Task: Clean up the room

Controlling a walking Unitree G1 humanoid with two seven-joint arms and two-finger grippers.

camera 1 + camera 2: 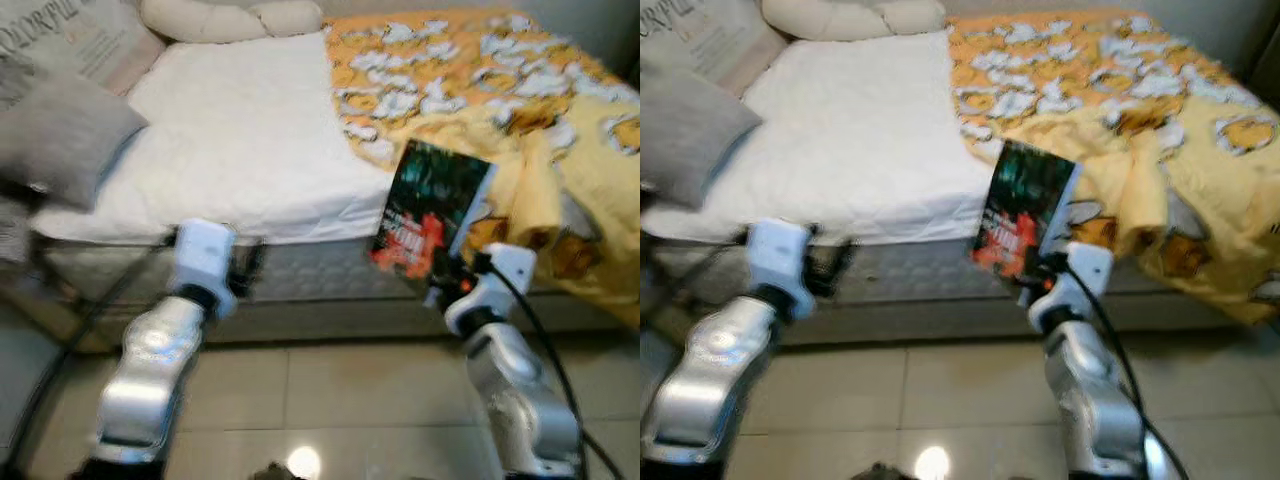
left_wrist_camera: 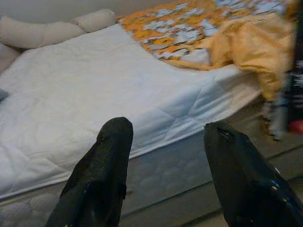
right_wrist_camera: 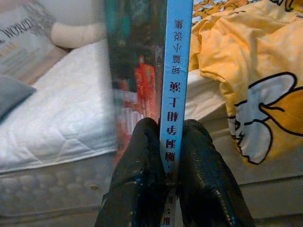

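Ahead at 12 o'clock: bed (image 1: 240,150), yellow blanket (image 1: 540,130) at 2 o'clock. Right gripper (image 3: 171,142) clamped on book (image 1: 430,215), upright at mattress edge. Left gripper (image 2: 165,156) wide open, empty, 10 o'clock. Step: carrying book; next likely find place, set down.

The left gripper (image 2: 165,177) sits in the foreground with its two black fingers (image 2: 102,175) spread wide apart, nothing between them. Beyond the fingertips lies the mattress (image 2: 80,94), bare white and quilted, its padded side panel facing the gripper. At the mattress's far end rests a long cream bolster pillow (image 2: 45,30). On the mattress's far corner a yellow-orange blanket (image 2: 236,38) with pale patterns is bunched up and spills over the edge. Just off that hanging fold — a blurred dark book (image 2: 293,85) with a red patch low down, partly cut off at the frame edge.
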